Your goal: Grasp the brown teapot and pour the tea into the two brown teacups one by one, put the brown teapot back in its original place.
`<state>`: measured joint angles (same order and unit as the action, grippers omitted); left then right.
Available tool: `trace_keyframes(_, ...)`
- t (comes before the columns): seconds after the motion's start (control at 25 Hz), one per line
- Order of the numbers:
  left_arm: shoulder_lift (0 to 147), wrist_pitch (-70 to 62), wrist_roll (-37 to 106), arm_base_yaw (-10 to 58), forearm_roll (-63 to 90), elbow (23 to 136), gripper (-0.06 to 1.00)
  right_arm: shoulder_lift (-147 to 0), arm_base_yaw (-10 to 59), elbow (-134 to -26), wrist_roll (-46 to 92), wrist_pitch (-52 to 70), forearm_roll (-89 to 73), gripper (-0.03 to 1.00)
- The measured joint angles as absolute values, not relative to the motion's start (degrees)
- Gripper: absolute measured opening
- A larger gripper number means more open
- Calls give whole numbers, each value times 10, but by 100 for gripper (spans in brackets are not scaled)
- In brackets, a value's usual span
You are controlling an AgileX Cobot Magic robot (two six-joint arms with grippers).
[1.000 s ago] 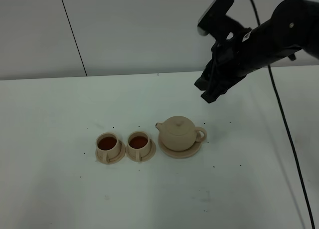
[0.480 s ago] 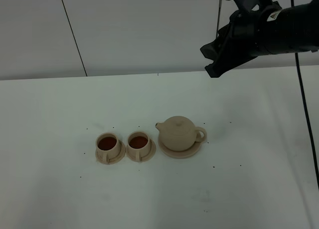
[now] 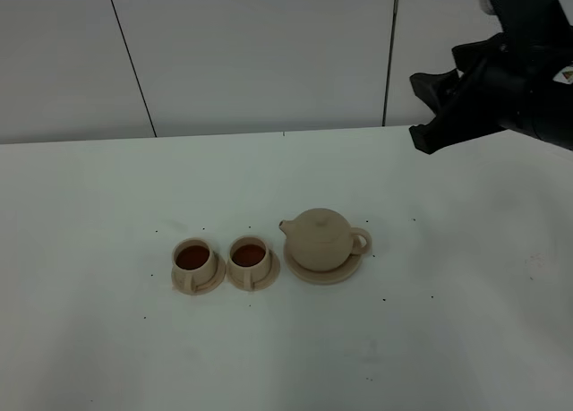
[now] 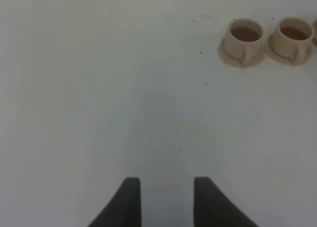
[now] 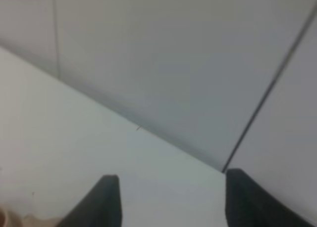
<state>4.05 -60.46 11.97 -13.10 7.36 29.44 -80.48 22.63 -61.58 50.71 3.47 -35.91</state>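
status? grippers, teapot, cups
Right gripper open, empty, high, clear of teapot. Left gripper open, empty. Teapot on its saucer; both teacups hold tea. Nothing obstructing.

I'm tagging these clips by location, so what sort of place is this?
Probably a lab or test bench, not a home: a bare white table against plain grey wall panels, with only a teapot, two filled teacups and a black robot arm.
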Motion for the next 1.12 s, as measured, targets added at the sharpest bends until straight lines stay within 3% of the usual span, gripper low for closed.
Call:
trace_keyframes(0.2, 41, -605, 120, -131, 74, 294, 33, -745, 213, -542, 477, 7, -360, 46)
trace_keyframes(0.76, 41, -605, 120, -131, 74, 294, 33, -603, 108, -434, 433, 123, -353, 46)
trace_keyframes(1.12, 41, -605, 120, -131, 74, 294, 33, -534, 53, -424, 315, 220, -217, 46)
